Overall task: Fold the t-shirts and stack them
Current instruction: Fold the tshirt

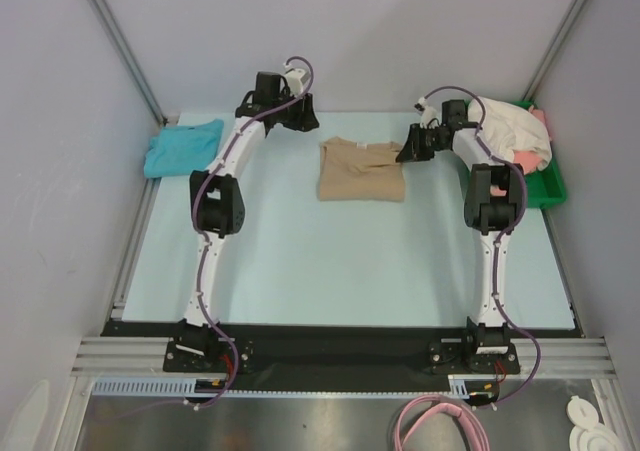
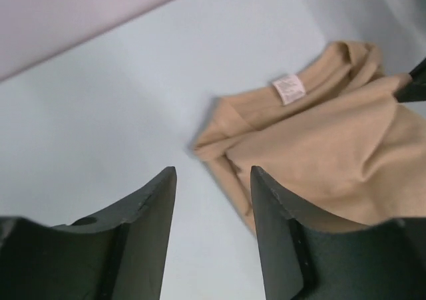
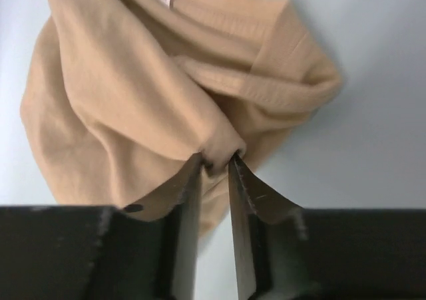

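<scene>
The tan t-shirt (image 1: 362, 169) lies folded into a rough rectangle at the back middle of the table, its neck label facing up. My left gripper (image 1: 308, 119) hangs open just off the shirt's far left corner. In the left wrist view nothing is between its fingers (image 2: 213, 170), and the tan t-shirt (image 2: 333, 153) lies beyond them to the right. My right gripper (image 1: 408, 151) is at the shirt's right edge. In the right wrist view its tips (image 3: 216, 157) pinch a small fold of the tan t-shirt (image 3: 133, 80), the jaws only a narrow gap apart.
A teal-blue t-shirt (image 1: 183, 146) lies folded at the table's back left. A green tray (image 1: 545, 186) at the back right holds a heaped cream-white t-shirt (image 1: 510, 126) with a coral-pink one (image 1: 540, 121) behind it. Grey walls close in on three sides.
</scene>
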